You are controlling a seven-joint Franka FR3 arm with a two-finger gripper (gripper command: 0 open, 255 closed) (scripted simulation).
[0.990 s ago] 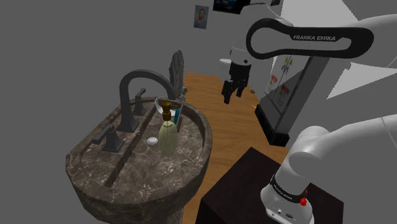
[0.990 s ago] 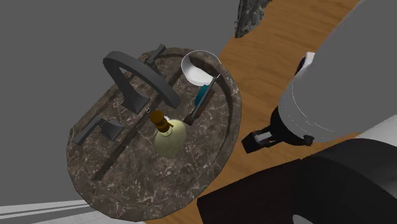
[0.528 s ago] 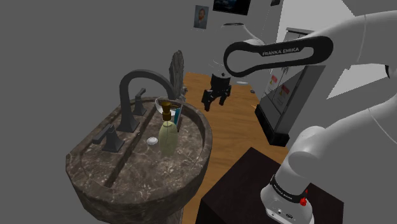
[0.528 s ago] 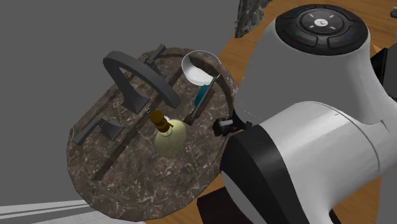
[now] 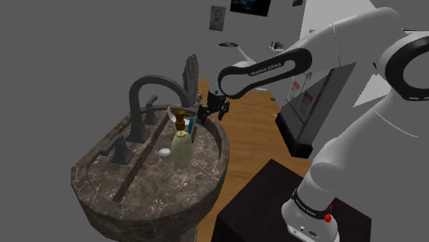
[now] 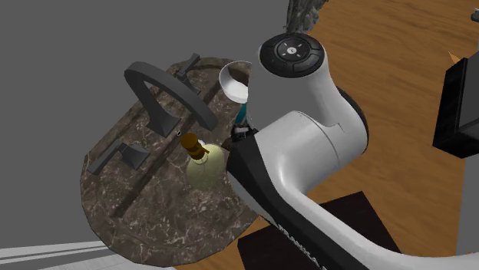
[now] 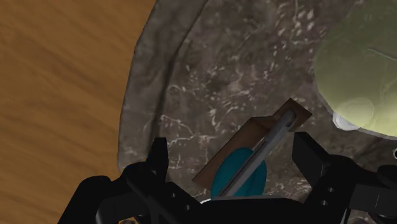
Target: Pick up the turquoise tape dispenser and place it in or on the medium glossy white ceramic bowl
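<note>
A dark, veined stone sink top is shown on a pedestal, with a wooden floor beside it. In the shoulder view, the white arm is stretched from the dark stand at the lower right toward the sink's far rim. The black gripper is held close to that rim.

The turquoise tape dispenser is found on the stone top near the rim, just beside the white bowl. An arched dark faucet is seen near the bowl. A pale yellow-green soap bottle with a brown pump is placed next to the dispenser, toward the shoulder view's left.

In the wrist view, the gripper is pointed down at the tape dispenser, whose turquoise round part is framed by a brown plate and a grey bar. The two black fingers are spread wide, one on each side of the dispenser. Neither is seen touching it, and nothing is gripped. The soap bottle is seen on the stone beyond one finger.

In the second exterior view, much of the sink's rim is covered by the arm. The bowl is seen at the rim, with a sliver of the tape dispenser just beside it. The soap bottle and faucet are seen toward that view's left.
</note>
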